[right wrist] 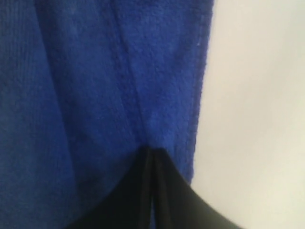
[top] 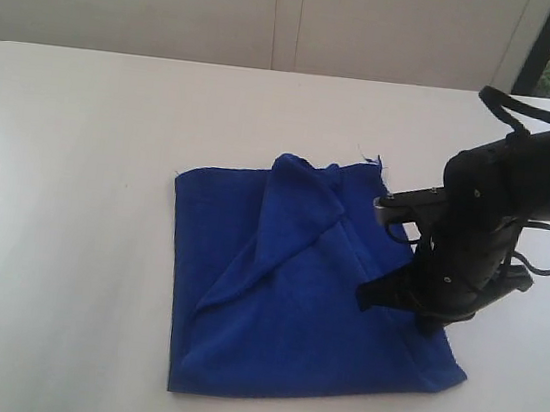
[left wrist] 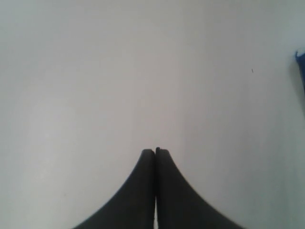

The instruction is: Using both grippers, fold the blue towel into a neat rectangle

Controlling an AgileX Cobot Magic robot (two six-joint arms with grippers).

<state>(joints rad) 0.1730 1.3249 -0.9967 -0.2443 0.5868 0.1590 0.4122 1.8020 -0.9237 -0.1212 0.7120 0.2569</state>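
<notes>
The blue towel lies on the white table, roughly square, with a rumpled flap folded over its far middle. A loose thread shows at its far right corner. My right gripper is low over the towel's right side, just inside the right hem. In the right wrist view its jaws are shut, tips touching the towel where a stitched seam runs up to them. The left gripper is shut with nothing in it, over bare table; only a sliver of towel shows there. It is outside the exterior view.
A pale wall with cabinet panels runs behind the table's far edge. A dark window frame stands at the back right. White tabletop surrounds the towel on all sides.
</notes>
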